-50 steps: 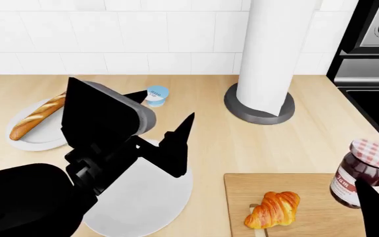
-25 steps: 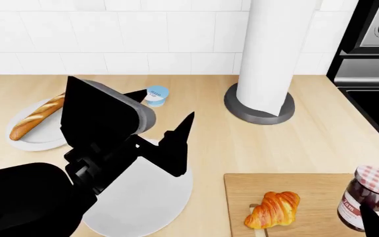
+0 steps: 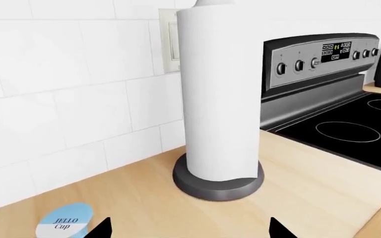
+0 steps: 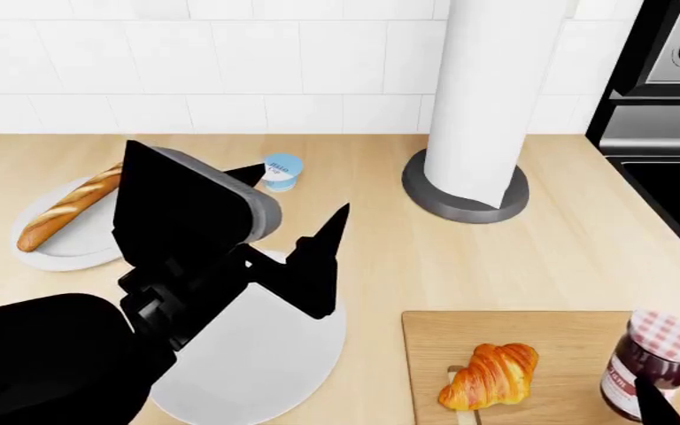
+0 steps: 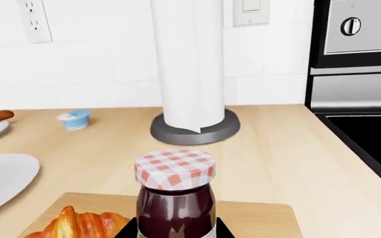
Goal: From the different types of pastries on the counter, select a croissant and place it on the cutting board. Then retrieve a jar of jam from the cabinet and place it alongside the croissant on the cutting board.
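Paper towel roll [image 4: 478, 97] behind, right claw [image 5: 176, 229] clamping jam jar [image 5: 175, 198]

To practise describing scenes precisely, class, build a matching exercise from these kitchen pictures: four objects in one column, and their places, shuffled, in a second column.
Things:
1. croissant
2. baguette
3. jar of jam
4. paper towel roll

Places:
A. on a round white plate
B. between the right gripper's fingers
C. upright on a dark round base
D. lying on the cutting board

Pairs: 1-D, 2-A, 3-B, 4-C
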Controlling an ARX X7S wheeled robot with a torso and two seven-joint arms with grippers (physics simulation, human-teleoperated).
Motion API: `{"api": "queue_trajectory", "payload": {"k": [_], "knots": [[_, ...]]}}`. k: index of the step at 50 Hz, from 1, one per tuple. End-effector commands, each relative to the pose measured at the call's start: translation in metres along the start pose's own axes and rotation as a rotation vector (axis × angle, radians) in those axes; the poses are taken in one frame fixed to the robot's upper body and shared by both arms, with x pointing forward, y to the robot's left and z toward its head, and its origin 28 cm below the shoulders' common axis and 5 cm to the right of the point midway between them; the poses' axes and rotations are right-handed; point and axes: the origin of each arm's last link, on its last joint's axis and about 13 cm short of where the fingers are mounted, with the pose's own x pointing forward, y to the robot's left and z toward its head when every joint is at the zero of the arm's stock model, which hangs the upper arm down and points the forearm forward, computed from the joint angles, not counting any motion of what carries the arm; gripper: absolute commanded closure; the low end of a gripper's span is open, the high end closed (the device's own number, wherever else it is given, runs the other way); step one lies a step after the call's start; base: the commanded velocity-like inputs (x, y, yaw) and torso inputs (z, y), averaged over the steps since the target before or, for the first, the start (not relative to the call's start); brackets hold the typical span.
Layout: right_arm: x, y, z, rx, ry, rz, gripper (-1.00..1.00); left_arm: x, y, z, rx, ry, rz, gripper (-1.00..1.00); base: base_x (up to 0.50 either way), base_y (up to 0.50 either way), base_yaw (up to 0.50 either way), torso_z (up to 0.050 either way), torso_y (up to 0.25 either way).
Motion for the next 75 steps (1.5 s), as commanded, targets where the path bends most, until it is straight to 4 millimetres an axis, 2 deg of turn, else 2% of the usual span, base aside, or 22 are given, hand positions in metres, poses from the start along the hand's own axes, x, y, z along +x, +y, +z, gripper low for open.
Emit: {"api": "queue_trajectory", "payload": {"k": [1,24,25,36,52,66,75], "knots": [[0.002,0.000,-0.007,-0.029,0.006,0.009,1.00,0.000,0.000,0.000,0.000,0.001,0.000,-1.00,0.00,0.00,0.00,0.000,0.000],[-0.006,-0.001,-0.012,-0.101,0.040,0.020,1.00,0.000,0.001,0.001,0.002,-0.002,0.000,-1.00,0.00,0.00,0.00,0.000,0.000],[-0.007,-0.001,-0.012,-0.102,0.040,0.020,-1.00,0.000,0.001,0.001,0.003,-0.001,0.001,-1.00,0.00,0.00,0.00,0.000,0.000],[-0.012,-0.003,-0.015,-0.107,0.045,0.026,-1.00,-0.001,0.001,0.002,0.002,-0.002,0.003,-1.00,0.00,0.00,0.00,0.000,0.000],[-0.017,-0.006,-0.003,-0.118,0.018,0.030,-1.00,-0.001,0.001,0.002,0.000,-0.001,0.003,-1.00,0.00,0.00,0.00,0.000,0.000],[-0.030,-0.006,0.031,-0.151,-0.089,0.018,-1.00,-0.001,0.000,0.004,0.001,-0.005,0.001,-1.00,0.00,0.00,0.00,0.001,0.000],[-0.042,-0.003,0.067,-0.180,-0.201,0.031,-1.00,0.000,-0.001,0.004,0.003,-0.004,-0.004,-1.00,0.00,0.00,0.00,0.000,0.000]]}}
